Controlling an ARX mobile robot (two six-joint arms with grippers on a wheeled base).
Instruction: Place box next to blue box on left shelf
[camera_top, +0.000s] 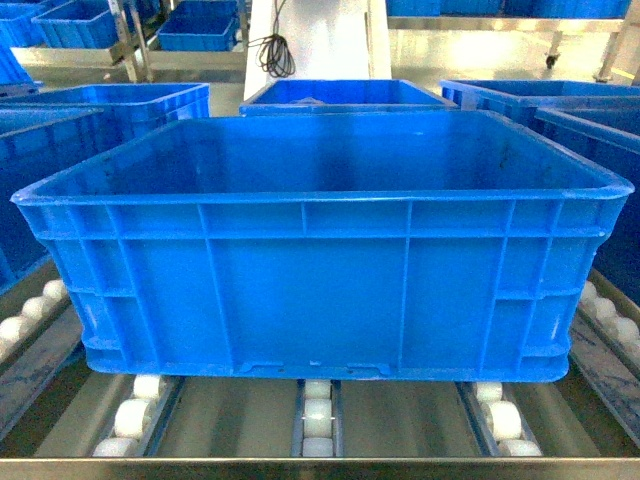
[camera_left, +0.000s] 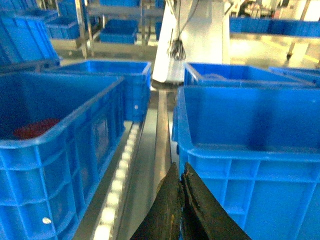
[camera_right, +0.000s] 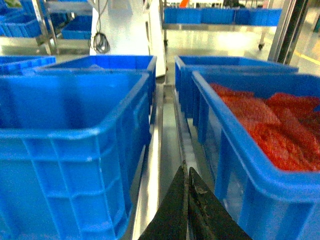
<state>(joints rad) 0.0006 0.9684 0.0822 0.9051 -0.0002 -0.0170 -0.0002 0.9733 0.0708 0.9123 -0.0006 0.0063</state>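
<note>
Box (camera_top: 320, 250) sits square on the shelf rollers (camera_top: 317, 415), neighbour crate (camera_left: 50, 150) just beside it. Left gripper (camera_left: 181, 172) and right gripper (camera_right: 187, 175) both pinched closed, holding nothing, in front of it. Placement looks done; next, back out straight.

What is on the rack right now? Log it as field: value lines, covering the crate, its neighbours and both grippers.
box: large blue crate, upright, nothing seen inside it
support: left shelf, box resting on white roller tracks
left neighbour: blue crate, something red at its bottom
right neighbour: blue crate holding red material
left gripper: shut, in front of the rack near the box's left front corner, holding nothing
right gripper: shut, in front of the rack near the box's right front corner, holding nothing
</note>
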